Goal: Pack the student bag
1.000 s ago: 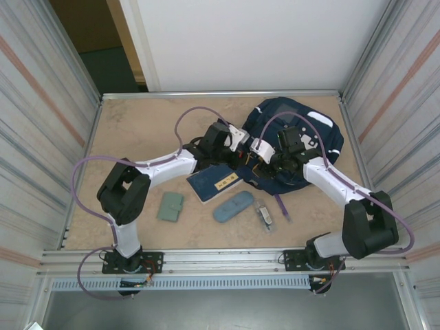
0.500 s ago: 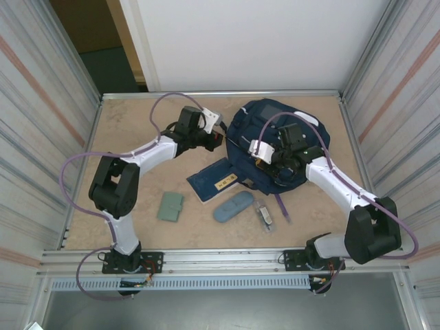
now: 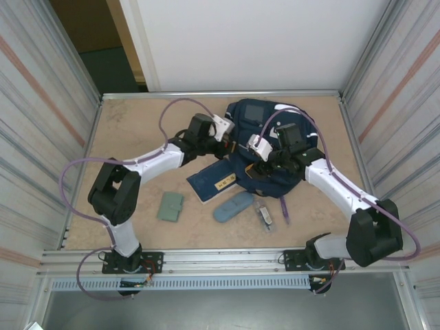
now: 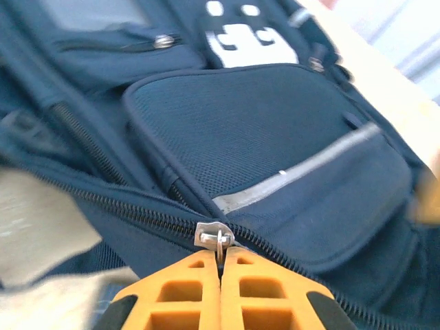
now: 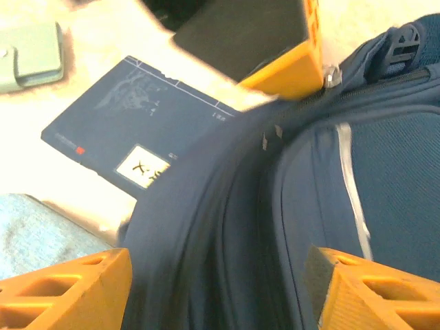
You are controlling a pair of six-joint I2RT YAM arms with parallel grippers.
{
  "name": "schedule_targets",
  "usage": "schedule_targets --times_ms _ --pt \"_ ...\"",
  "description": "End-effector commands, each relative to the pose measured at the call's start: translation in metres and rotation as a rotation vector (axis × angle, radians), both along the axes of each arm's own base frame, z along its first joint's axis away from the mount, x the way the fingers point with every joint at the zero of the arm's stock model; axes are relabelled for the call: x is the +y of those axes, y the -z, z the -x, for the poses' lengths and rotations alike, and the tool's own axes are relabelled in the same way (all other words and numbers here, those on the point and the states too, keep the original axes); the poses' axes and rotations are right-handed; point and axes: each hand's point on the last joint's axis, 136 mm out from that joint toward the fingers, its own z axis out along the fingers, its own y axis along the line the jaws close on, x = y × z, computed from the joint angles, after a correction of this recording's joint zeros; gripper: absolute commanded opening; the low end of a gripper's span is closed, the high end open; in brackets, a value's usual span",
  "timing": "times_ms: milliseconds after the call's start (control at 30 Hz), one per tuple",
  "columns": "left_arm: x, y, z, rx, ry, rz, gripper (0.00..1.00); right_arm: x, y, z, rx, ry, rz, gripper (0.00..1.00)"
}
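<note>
— What's the large navy-blue fabric student bag (image 4: pixel 275 124) made of?
— Matt woven cloth, with coarser mesh on the pocket and a smooth silvery strip (image 4: pixel 309 172) across it. The small zipper pull (image 4: pixel 214 238) is shiny metal.
— And the left hand (image 4: pixel 220 260)?
— Matt orange moulded plastic. The flat dark-blue booklet (image 5: pixel 117 130) looks like smooth paper, and the pale counter (image 3: pixel 137 124) is matt and mottled.

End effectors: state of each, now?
Left end effector: closed on the zipper pull.
Right end effector: open, straddling the bag.
</note>
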Motion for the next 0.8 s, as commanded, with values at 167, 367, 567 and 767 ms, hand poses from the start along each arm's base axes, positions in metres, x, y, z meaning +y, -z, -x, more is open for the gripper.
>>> schedule_targets --times_ms 167,367,567,767 --pt "-0.011 -0.050 0.007 -0.127 0.011 0.085 0.00 -0.004 0.033 0.009 0.162 -0.005 0.039 0.00" --pt "0.056 -0.002 -0.066 -0.141 -0.204 -0.170 0.00 -0.018 0.012 0.040 0.023 -0.217 0.196 0.00" --pt "0.106 0.040 -0.140 -0.007 -0.332 -0.339 0.00 -0.018 0.001 0.042 -0.077 -0.269 0.241 0.00" --pt "0.090 0.016 -0.115 -0.045 -0.215 -0.200 0.36 -0.012 -0.001 0.013 -0.077 -0.098 0.202 0.29"
